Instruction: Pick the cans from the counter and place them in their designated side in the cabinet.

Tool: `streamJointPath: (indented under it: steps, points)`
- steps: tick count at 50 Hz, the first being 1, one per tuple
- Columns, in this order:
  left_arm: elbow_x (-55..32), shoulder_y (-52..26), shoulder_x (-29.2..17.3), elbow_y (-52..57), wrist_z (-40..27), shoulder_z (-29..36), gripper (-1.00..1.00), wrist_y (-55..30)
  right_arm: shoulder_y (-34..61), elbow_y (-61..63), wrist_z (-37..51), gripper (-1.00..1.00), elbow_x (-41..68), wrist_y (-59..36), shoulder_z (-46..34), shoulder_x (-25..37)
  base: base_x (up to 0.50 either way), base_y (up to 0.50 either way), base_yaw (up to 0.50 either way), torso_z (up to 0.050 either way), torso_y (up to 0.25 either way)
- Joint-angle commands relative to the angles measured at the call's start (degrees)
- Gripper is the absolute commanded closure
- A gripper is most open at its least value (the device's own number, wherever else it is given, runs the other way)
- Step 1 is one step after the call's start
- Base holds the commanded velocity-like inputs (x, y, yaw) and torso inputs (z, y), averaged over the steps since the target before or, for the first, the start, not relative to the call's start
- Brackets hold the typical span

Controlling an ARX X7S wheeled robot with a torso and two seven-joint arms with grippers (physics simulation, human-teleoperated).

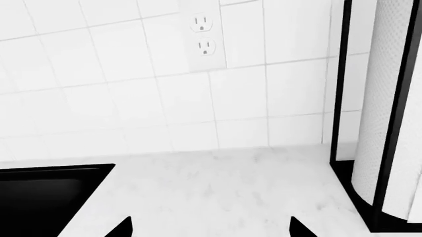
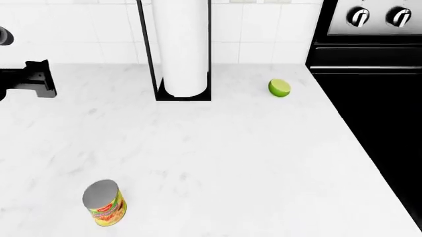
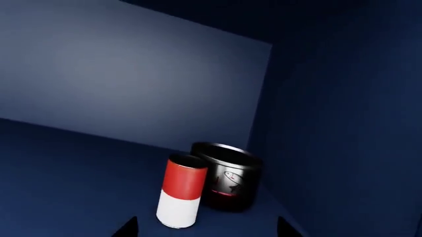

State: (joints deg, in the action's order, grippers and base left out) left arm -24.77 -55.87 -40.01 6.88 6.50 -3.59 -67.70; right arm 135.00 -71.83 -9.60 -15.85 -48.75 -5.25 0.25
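My yellow-labelled tin (image 2: 105, 203) stands upright on the counter (image 2: 218, 148), grey lid up, near its front edge with nothing close by. My red-and-white can (image 3: 181, 191) stands upright inside the dark blue cabinet (image 3: 132, 89), just beside a black tin (image 3: 228, 175) with a fish logo. Both grippers' fingertips stand apart, empty. A paper-towel holder (image 2: 183, 49) and lime (image 2: 279, 88) sit further back.

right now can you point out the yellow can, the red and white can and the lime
yellow-labelled can (image 2: 105, 205): head view, on its label, just below the grey lid.
red-and-white can (image 3: 182, 192): right wrist view, mid-body where red meets white.
lime (image 2: 279, 88): head view, on the middle of the fruit.
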Motion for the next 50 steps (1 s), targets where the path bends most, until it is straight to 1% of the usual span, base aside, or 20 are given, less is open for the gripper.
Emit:
streamJointPath:
  steps: [1,14,17,23,26,33,43,45,50]
  points:
    - [-0.1,0.1,0.2,-0.3,0.0,0.2,-1.0,0.4,0.0,-0.5,-0.3,-1.0,0.1,0.6,-0.1,0.0,-0.3,0.0,0.0,0.0,0.0]
    - [0.0,0.8,0.3,-0.6,0.0,0.4,-1.0,1.4,0.0,-2.8,-0.4,-1.0,1.5,2.4,-0.8,0.2,-0.3,0.0,0.0,0.0,0.0]
    - [0.2,1.2,0.4,-0.5,0.0,0.6,-1.0,2.1,0.0,-3.1,-0.9,-1.0,2.7,2.7,-2.1,0.4,0.0,0.0,0.0,0.0,0.0]
    - [0.2,1.5,0.8,0.7,-0.3,0.5,-1.0,2.9,-0.2,-3.2,-1.0,-1.0,9.2,4.7,-9.1,1.3,0.0,0.0,0.0,0.0,0.0]
    - [-0.3,1.6,1.3,1.6,-0.6,-0.4,-1.0,2.7,-0.7,-3.2,-1.4,-1.0,11.4,5.8,-11.0,1.6,0.0,0.0,0.0,0.0,0.0]
    - [-1.3,1.8,2.4,3.6,-1.1,-1.7,-1.0,2.5,-1.7,-3.1,-0.4,-1.0,14.2,9.5,-11.5,2.7,0.0,0.0,0.0,0.0,0.0]
    - [-1.1,2.3,3.0,2.8,-1.5,-1.7,-1.0,3.3,-3.5,-2.7,-0.4,-1.0,15.0,13.7,-11.7,3.4,0.0,0.0,0.0,0.0,0.0]
    - [-1.1,2.4,3.1,2.8,-1.6,-1.7,-1.0,3.3,-4.1,-1.0,-0.6,-1.0,15.1,12.8,-11.7,3.7,0.0,0.0,0.0,0.0,0.0]
    - [-1.2,2.5,3.2,2.8,-1.5,-1.6,-1.0,3.4,-10.3,15.1,-0.8,-1.0,15.4,3.8,-11.5,5.5,0.0,0.0,0.0,0.0,0.0]
